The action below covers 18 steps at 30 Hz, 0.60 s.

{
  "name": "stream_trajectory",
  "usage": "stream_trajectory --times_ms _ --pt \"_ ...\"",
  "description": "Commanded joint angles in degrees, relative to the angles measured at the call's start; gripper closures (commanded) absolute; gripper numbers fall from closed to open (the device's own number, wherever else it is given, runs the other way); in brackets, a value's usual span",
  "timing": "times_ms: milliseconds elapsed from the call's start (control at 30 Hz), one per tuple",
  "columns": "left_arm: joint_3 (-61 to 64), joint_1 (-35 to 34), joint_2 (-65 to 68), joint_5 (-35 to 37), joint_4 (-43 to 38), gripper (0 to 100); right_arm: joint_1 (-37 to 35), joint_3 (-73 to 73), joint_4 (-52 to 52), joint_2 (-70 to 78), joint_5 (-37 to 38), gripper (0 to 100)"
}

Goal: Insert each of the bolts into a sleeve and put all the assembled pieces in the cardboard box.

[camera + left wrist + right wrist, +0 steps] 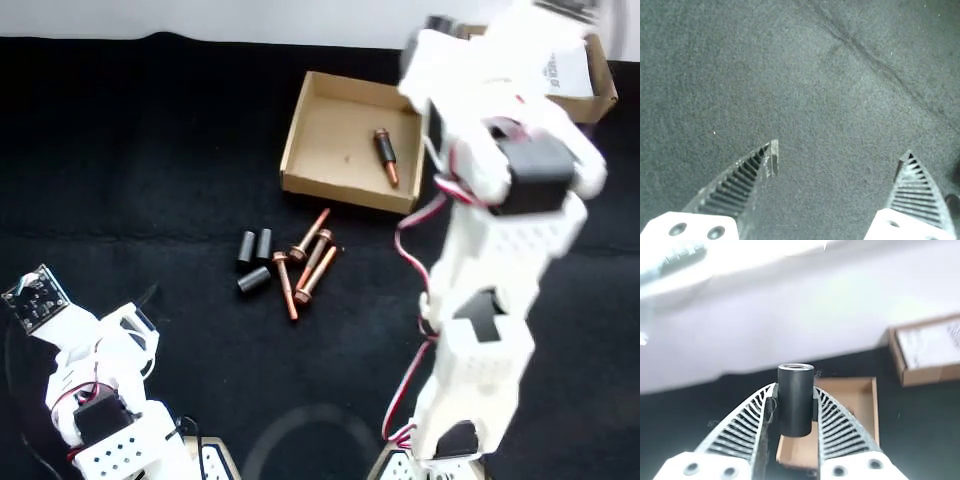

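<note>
The left gripper hangs low over the black table at the near edge, its fingers spread wide and holding nothing. Farther out, four bolts lie in a tight fan, some touching, just beside three loose sleeves. Beyond them the box holds one assembled piece. The right gripper, raised well above the table, clenches a fourth sleeve upright between its fingers, open end up, with the box beyond it.

The weak point looks to be that grip. The sleeve is round and smooth and is pinched only near the fingertips, so a bolt pushed in off-axis could tilt it or squeeze it out. From that height it would probably roll away or land in the box unassembled. The fan of bolts is a second hazard. Closing on one could drag its neighbours or knock the nearby sleeves rolling. A bolt gripped at a slant would be hard to line up with the bore.
</note>
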Motion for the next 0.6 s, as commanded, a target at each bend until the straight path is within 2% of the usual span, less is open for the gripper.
stream_trajectory --times_ms 0,267,433,567 --pt "1.0 0.6 -0.4 -0.2 0.3 64 2.0 -6.8 0.3 -9.2 0.4 99.1" --pt "1.0 0.7 -0.4 -0.2 1.4 64 2.0 -6.6 0.3 -23.3 0.4 99.1" --pt "1.0 3.1 -0.4 -0.2 3.2 64 2.1 -6.4 0.3 -31.0 0.5 99.1" --pt "1.0 3.1 -0.4 -0.9 4.7 64 2.2 -6.4 0.3 -35.7 7.9 99.1"
